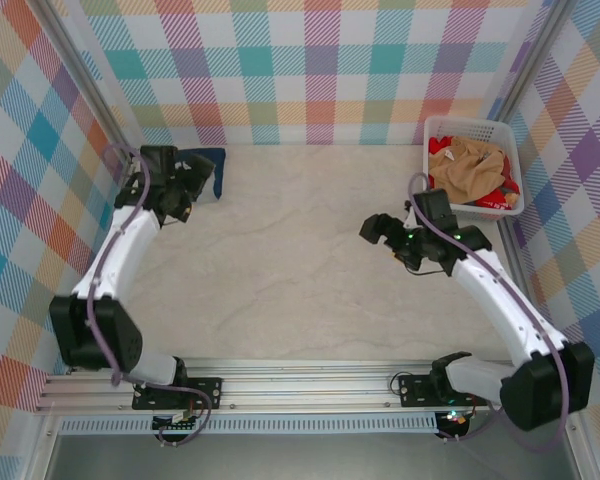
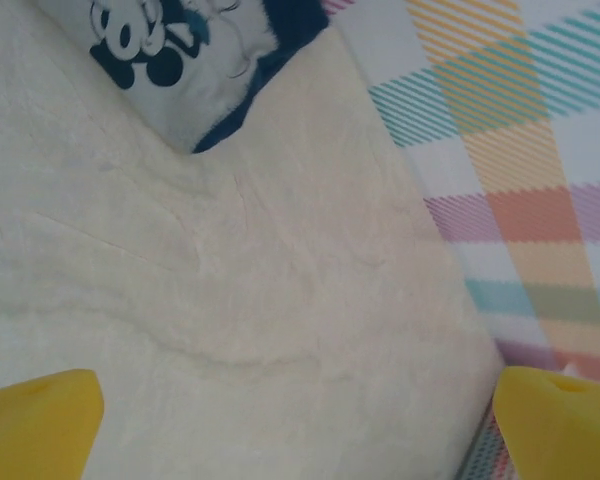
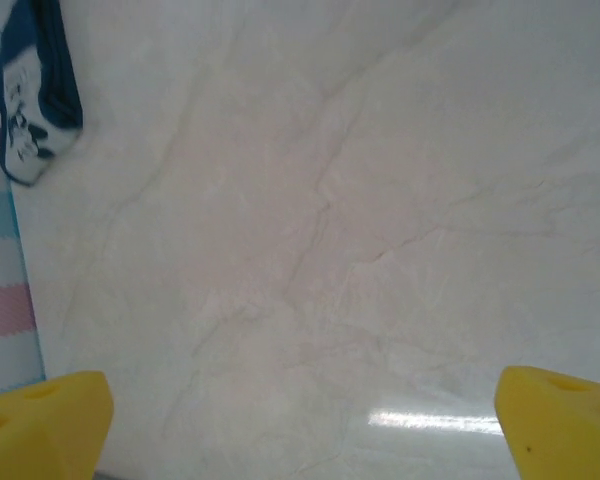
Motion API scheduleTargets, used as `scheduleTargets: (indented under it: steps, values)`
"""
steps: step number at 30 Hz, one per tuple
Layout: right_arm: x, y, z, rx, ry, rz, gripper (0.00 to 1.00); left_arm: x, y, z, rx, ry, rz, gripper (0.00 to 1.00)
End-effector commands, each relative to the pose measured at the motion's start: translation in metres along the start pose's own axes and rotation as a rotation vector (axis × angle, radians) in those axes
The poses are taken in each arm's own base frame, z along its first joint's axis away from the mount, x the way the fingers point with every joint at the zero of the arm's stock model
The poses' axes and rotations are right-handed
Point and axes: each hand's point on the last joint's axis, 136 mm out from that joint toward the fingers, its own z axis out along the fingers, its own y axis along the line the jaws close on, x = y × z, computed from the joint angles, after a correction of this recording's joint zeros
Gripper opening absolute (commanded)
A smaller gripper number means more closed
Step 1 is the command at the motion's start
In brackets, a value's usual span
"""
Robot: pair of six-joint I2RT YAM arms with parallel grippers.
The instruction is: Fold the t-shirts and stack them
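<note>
From above, the left gripper (image 1: pixel 170 195), upper left, and the right gripper (image 1: pixel 385 232), right of centre, gape empty. The navy t-shirt (image 1: pixel 208 165) lies seemingly folded upper left. The tan and red t-shirts (image 1: pixel 470 170) wait unfolded in the basket (image 1: pixel 435 125), upper right. Wrist views: fingertips (image 2: pixel 40 420) spread wide, navy t-shirt upper left.

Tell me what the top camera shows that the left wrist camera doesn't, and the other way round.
Top view: the white basket at the far right holding a tan-orange t-shirt and a red t-shirt, plus both arms, with the right gripper open above the table. Left wrist view: the cartoon-mouse print close up on the navy t-shirt, and the yellow fingertips of the left gripper, spread wide with nothing between them. Shared: the navy t-shirt at the far left, the marbled table and the plaid wall.
</note>
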Motion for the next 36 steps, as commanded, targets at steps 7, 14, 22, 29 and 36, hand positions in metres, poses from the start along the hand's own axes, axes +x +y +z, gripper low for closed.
scheduleTargets:
  steps: [7, 14, 22, 29, 36]
  values:
    - [-0.019, -0.073, -0.057, 0.383, -0.248, -0.106, 1.0, 0.008, 0.104, -0.107, -0.342, -0.327, 0.34, 1.0]
    - [-0.029, -0.109, -0.027, 0.406, -0.505, -0.483, 1.0, 0.02, 0.153, -0.077, -0.292, -0.55, 0.72, 1.0]
    - [-0.036, -0.153, 0.024, 0.406, -0.57, -0.549, 1.0, 0.043, 0.157, 0.004, -0.188, -0.494, 0.755, 1.0]
    - [-0.086, -0.152, 0.039, 0.33, -0.647, -0.529, 1.0, 0.011, 0.154, 0.055, -0.221, -0.47, 0.734, 1.0]
    - [-0.121, -0.162, 0.047, 0.256, -0.688, -0.417, 1.0, 0.008, 0.167, 0.06, -0.148, -0.515, 0.703, 1.0]
